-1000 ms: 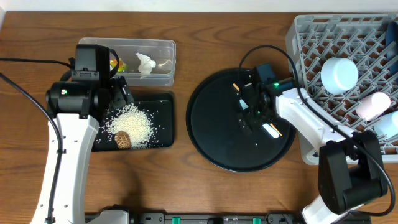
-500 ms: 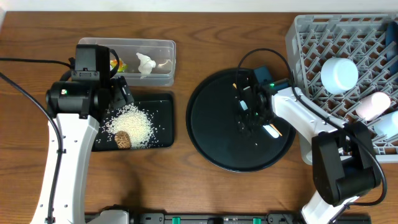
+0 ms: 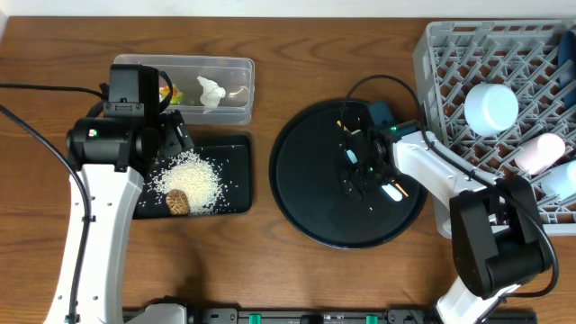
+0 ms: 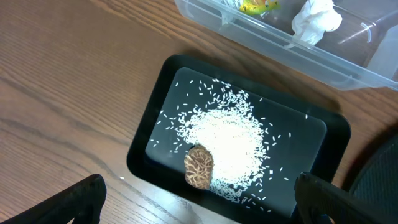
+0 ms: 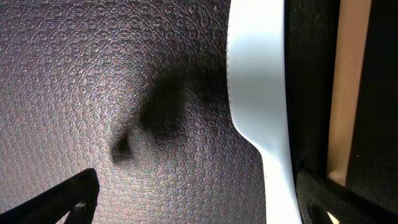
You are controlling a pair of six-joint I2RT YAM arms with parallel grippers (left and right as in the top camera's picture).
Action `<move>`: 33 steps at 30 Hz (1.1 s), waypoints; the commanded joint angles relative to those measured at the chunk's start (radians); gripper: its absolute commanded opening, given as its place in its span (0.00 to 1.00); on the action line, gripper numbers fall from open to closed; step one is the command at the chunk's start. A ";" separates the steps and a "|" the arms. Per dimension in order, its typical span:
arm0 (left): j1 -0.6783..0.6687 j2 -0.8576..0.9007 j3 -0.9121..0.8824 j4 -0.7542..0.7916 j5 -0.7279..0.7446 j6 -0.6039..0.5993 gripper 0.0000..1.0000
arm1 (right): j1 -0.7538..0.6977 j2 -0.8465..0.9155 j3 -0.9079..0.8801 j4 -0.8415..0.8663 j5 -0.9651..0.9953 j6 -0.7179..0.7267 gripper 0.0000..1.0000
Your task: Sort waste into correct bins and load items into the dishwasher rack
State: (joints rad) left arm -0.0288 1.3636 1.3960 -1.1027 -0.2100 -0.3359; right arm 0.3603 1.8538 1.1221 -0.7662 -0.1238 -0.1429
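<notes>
Waste sits sorted: rice grains and brown food lump in the shallow black tray, wrapper and tissue in the clear tub. The left pincer stays wide and empty above them. The right pincer, also wide and empty, has resettled low over the round black tray, straddling a white utensil handle beside the wooden stick. I reckon that goes to the dishwasher rack next.

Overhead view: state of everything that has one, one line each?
clear tub: holds wrapper and tissue
shallow black tray: holds rice and brown lump
round black tray: holds white utensil and wooden stick
rack: holds bowl, pink cup, light-blue cup
left gripper: open, above shallow black tray
right gripper: open, low over round black tray, holding nothing
</notes>
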 commanded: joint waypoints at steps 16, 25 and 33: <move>-0.001 0.004 0.002 -0.005 -0.011 0.013 0.98 | -0.004 0.014 -0.025 -0.027 -0.010 -0.011 0.47; 0.000 0.004 0.002 -0.005 -0.011 0.013 0.98 | -0.003 0.014 -0.025 -0.039 0.076 0.043 0.38; 0.000 0.004 0.002 -0.005 -0.011 0.013 0.98 | 0.028 0.014 -0.025 -0.050 0.169 0.105 0.36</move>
State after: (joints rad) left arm -0.0288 1.3636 1.3960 -1.1027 -0.2100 -0.3359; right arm 0.3695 1.8542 1.1122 -0.8085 -0.0414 -0.0872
